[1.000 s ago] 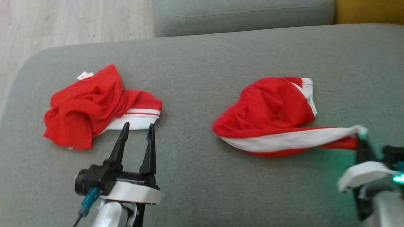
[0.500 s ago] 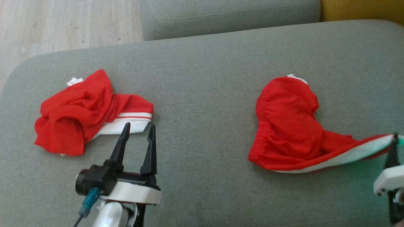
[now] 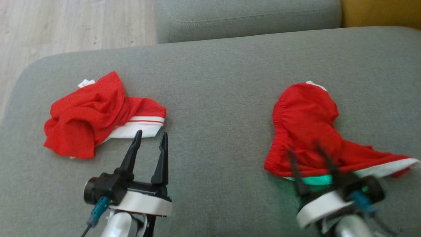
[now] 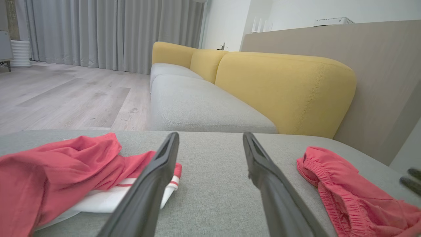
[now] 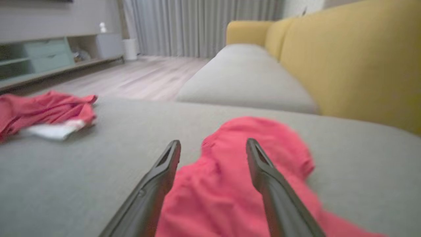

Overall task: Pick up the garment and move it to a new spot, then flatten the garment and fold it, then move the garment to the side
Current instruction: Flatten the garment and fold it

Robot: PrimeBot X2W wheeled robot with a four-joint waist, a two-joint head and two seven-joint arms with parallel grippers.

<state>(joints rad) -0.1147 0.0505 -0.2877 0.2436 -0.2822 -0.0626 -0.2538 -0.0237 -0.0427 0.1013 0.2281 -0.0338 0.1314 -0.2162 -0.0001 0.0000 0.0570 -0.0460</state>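
So the red shorts (image 3: 306, 128) lie crumpled at 4 o'clock on the grey sofa cushion (image 3: 213, 82), right gripper (image 3: 304, 148) hovering over them, fingers apart. The left gripper (image 3: 150, 138) has its fingers apart too, with another red garment (image 3: 88, 115) at its 11 o'clock.

Counts: 2 red garments with white trim, left garment (image 3: 95, 115) and right garment (image 3: 306, 131). 2 grippers, left gripper (image 3: 151, 133) and right gripper (image 3: 303, 148), 2 dark fingers each, so 4 fingers. 3 grey seat cushions: near seat cushion (image 3: 213, 82), middle seat cushion, far seat cushion (image 3: 246, 13). 3 yellow back cushions (image 4: 283, 89) in the left wrist view. 1 white ribbed cylinder (image 4: 20, 52) on the floor
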